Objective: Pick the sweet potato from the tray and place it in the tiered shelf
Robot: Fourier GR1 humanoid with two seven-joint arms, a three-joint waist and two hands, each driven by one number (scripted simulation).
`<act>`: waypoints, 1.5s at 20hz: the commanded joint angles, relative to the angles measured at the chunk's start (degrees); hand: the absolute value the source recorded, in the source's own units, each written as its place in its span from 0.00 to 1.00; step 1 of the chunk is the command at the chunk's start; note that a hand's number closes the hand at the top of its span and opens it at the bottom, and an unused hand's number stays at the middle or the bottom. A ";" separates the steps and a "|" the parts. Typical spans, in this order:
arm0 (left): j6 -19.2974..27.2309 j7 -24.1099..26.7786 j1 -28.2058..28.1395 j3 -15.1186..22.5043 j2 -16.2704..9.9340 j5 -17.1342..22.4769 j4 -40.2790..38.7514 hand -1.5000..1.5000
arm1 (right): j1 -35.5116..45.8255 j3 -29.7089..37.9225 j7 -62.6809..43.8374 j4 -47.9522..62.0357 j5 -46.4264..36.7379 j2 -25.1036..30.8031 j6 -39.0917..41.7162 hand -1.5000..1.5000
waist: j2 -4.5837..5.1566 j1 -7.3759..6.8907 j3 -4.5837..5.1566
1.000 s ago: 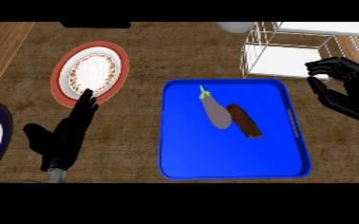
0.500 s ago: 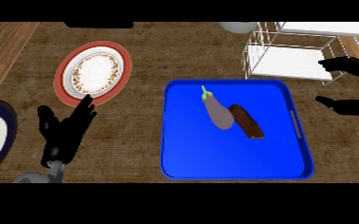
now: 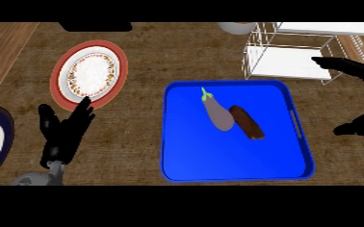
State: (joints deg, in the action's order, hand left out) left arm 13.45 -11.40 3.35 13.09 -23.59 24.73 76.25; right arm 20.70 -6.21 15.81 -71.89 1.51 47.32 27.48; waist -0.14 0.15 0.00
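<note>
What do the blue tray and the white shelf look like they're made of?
The blue tray looks like moulded plastic: one even saturated colour, rounded raised rim and a cut-out handle slot on its right side. The tiered shelf looks like thin white-coated metal wire, since its frame is slender rods you can see through, with a flat white panel as the level; whether that panel is metal or plastic is unclear.

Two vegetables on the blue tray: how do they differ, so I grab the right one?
The sweet potato is dark brown, slimmer and stemless; the eggplant is pale purple, fatter, with a green stem at its upper end. The sweet potato lies to the right of the eggplant. Both lie flat on the tray, side by side, slanted alike.
</note>
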 commanded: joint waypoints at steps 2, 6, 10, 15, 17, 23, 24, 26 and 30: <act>-1.03 0.02 0.56 -1.09 0.50 -0.67 -2.51 0.50 | -1.12 -4.43 -11.50 -12.11 -3.44 -1.92 -0.51 0.00 | -0.07 0.35 0.08; -2.43 0.14 -2.52 -1.77 -0.68 -0.04 0.61 0.50 | -1.95 -6.89 -28.95 -22.84 -3.87 -5.10 -4.12 0.00 | -0.26 0.18 0.10; -2.42 -1.81 -2.07 -2.53 0.32 -0.17 2.44 0.50 | -0.38 -6.25 -39.63 -27.75 -5.81 -7.72 -5.42 0.00 | -0.05 -0.14 0.04; -3.56 -1.26 -0.36 -3.14 0.91 -1.52 -0.10 0.50 | 2.37 -13.92 -48.25 -27.24 -17.08 -14.65 -8.85 0.00 | 0.11 -0.37 0.03; -2.08 -2.05 1.22 -2.48 2.46 -3.38 -1.24 0.50 | 5.10 -14.31 -54.62 -28.14 -16.16 -17.08 -6.02 0.00 | 0.12 -0.33 0.03; -4.34 -1.11 -3.81 -4.45 2.66 -3.75 2.75 0.50 | 2.87 -15.12 -50.95 -24.23 -22.77 -18.76 -2.19 0.00 | 0.10 -0.48 0.00; -4.30 -2.08 -0.53 -5.03 2.21 -4.40 0.37 0.50 | 3.81 -18.80 -51.51 -21.97 -26.40 -22.09 -4.26 0.00 | 0.17 -0.49 0.00; -3.73 -3.51 0.95 -5.44 3.44 -5.18 0.13 0.50 | 0.79 -17.05 -50.59 -22.56 -28.13 -20.85 -3.65 0.00 | 0.14 -0.19 0.00; -3.52 -4.78 1.56 -5.06 5.64 -6.73 -0.94 0.50 | -0.88 -15.90 -52.83 -23.32 -31.75 -22.58 -3.93 0.00 | 0.14 -0.09 0.00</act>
State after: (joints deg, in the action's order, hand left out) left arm 9.55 -13.83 2.73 8.13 -19.61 19.30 76.89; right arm 21.65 -23.43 -37.73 -96.21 -26.79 25.22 23.77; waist -0.09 -0.14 -0.08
